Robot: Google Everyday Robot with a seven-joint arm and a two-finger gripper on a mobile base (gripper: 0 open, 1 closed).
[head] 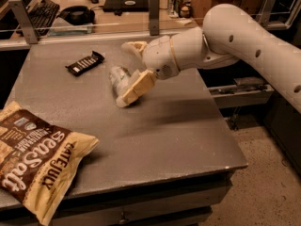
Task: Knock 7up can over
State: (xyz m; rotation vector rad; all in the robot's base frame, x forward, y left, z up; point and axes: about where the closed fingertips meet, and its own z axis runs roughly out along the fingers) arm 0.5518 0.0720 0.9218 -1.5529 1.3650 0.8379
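The 7up can (118,77) tilts between the gripper's (124,73) spread fingers (139,84).

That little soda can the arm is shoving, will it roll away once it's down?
Likely: the 7up can is a smooth cylinder on a flat table, so it may roll. It seems light, appearing tilted where the gripper presses it with its near finger.
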